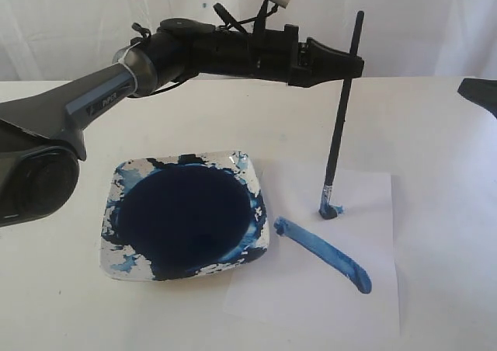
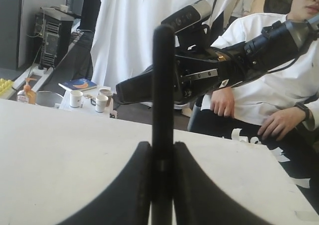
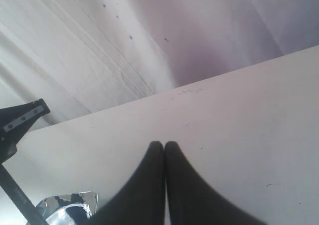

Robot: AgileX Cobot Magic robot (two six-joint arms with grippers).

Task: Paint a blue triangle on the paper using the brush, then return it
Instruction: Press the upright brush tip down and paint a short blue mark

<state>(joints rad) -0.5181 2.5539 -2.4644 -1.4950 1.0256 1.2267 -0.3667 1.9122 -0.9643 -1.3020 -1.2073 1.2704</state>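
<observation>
The paper [image 1: 373, 289] carries one side of the blue triangle [image 1: 322, 244]. My left gripper [image 1: 353, 65] clamps the brush [image 1: 339, 126] near-upright, with its tip down toward the paper's far edge. The right gripper [image 3: 164, 153] has its jaws together.

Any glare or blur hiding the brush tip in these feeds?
Exterior view: even light, brush tip and paper sharp, shadows faint. Left wrist view: left gripper and brush handle are soft, dark silhouettes. Right wrist view: right gripper blurred, tabletop washed pale.

right hand [image 1: 480, 92]: exterior view shows only a dark tip; rest cut off by the edge.
brush [image 2: 163, 85]: part of upper shaft hidden by left hand [image 2: 162, 146] fingers.
dish [image 3: 70, 207]: whole in exterior view.
</observation>
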